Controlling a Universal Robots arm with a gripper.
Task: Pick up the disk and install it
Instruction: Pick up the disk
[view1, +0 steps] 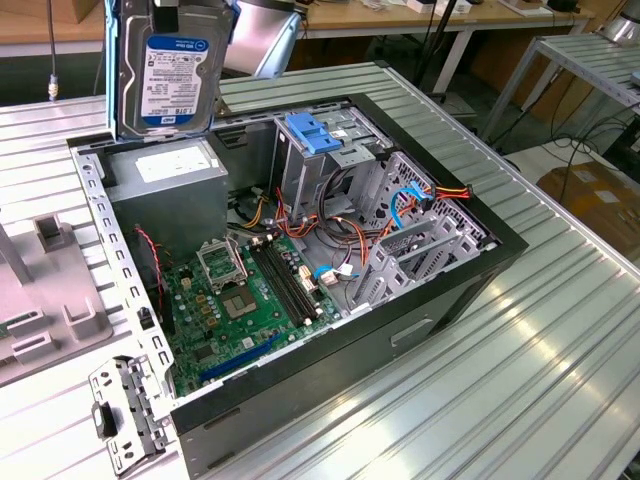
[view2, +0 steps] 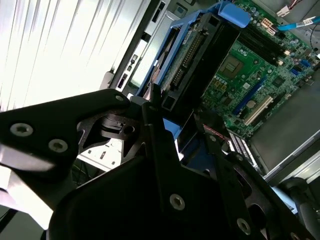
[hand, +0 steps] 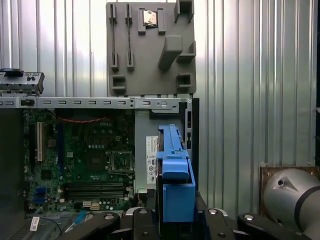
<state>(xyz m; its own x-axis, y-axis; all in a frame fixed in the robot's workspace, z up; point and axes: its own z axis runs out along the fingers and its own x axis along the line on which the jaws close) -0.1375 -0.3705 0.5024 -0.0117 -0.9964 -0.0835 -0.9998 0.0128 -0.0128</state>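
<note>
The pincer is clamped on the disk. The disk hangs upright in the air with its label facing the exterior view, above the corner of the open computer case where the grey power supply sits. In both wrist views the disk's light-blue rail lies between the black fingers. Inside the case are the green motherboard and the drive cage, topped by a blue bracket. The case rests on a ribbed metal counter.
</note>
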